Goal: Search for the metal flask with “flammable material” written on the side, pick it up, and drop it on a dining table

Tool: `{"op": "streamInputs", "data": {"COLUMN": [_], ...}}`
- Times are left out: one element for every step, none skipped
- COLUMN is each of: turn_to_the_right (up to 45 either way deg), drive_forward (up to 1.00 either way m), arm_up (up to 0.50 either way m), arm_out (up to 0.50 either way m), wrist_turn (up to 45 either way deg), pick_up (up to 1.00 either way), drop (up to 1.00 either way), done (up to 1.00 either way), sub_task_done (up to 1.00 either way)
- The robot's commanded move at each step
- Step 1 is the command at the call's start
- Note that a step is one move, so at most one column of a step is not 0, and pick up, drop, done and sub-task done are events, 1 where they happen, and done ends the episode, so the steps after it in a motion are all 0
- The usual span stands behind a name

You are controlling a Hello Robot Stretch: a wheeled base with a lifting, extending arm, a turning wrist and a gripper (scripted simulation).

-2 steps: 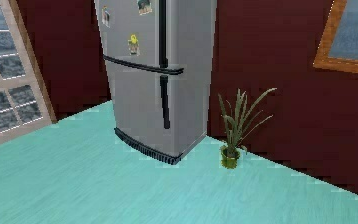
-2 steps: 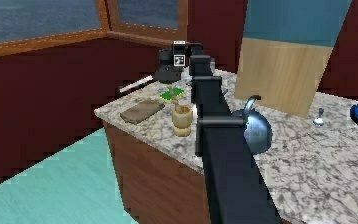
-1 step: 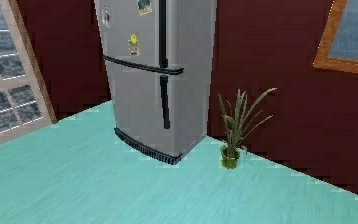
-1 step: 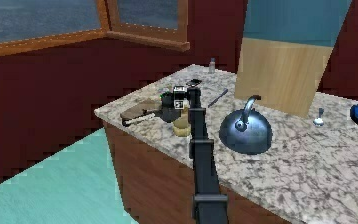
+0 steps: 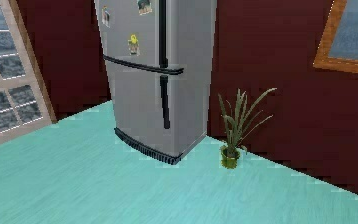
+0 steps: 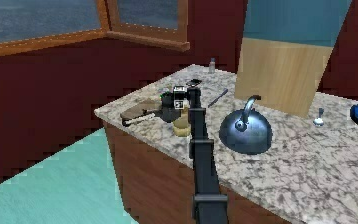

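Gripper: the gripper (image 6: 161,110) is at the end of the dark arm (image 6: 202,160), over the stone tabletop (image 6: 287,175). Things lie at it, so I cannot tell whether it holds anything.
Task's thing: I cannot tell which shape is the flask. A small yellowish cylinder (image 6: 182,128) stands just beside the arm, near the gripper.
Kettle: the grey kettle (image 6: 247,130) sits to the arm's right.
Ahead: a fridge (image 5: 152,75) and a potted plant (image 5: 232,130).

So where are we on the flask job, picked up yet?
Done: the arm lies out over a stone counter, so the search looks over. In hand: the gripper is at a small tan object near the kettle; cannot tell if that's the flask or if it's held. Left: a clear lift, then carry to a dining table and drop.
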Motion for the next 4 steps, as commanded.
{"op": "streamInputs", "data": {"turn_to_the_right": [0.0, 0.0, 0.0, 0.0], "drive_forward": [0.00, 0.00, 0.00, 0.00], "arm_up": [0.10, 0.04, 0.00, 0.00], "arm_out": [0.00, 0.00, 0.00, 0.00], "wrist_turn": [0.0, 0.0, -45.0, -36.0], "pick_up": [0.00, 0.00, 0.00, 0.00], "drop": [0.00, 0.00, 0.00, 0.00], "done": [0.00, 0.00, 0.00, 0.00], "sub_task_done": [0.00, 0.00, 0.00, 0.00]}}
